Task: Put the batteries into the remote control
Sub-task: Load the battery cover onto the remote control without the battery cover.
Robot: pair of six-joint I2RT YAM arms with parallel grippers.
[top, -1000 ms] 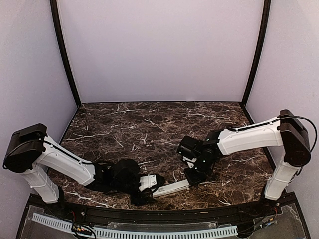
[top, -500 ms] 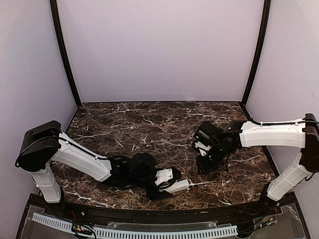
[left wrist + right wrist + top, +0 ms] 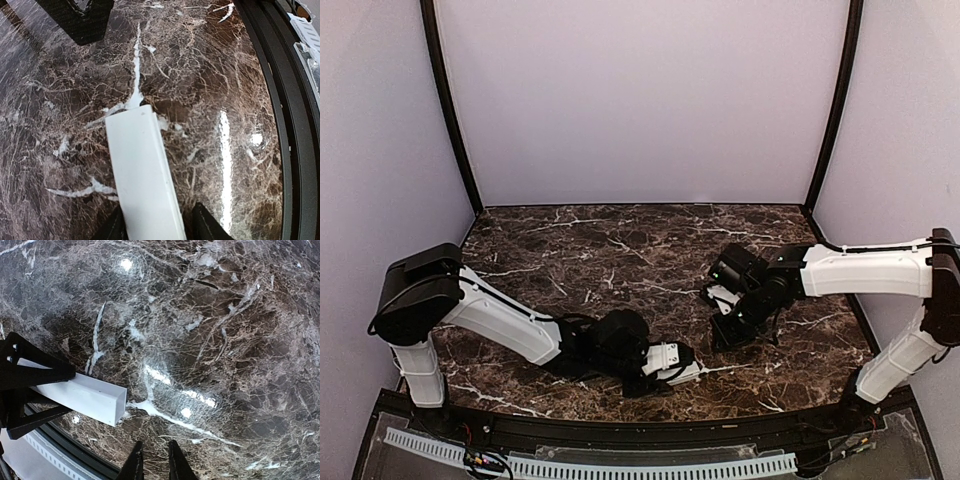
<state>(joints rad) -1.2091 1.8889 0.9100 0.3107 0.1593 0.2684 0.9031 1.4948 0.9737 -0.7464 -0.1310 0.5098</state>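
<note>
Left gripper is closing around remote control (long axis left-right, free end pointing right). Since earlier frame: right gripper withdrawn, empty, barely parted.

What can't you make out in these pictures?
- Batteries: none shows in any view.
- Remote: the left wrist view's bottom edge cuts off its near end; from above, the left gripper covers most of it.
- Battery slot: no view shows one, only plain white faces.
- Grip: whether the left gripper's fingers press the remote; the picture edge cuts them off.
</note>
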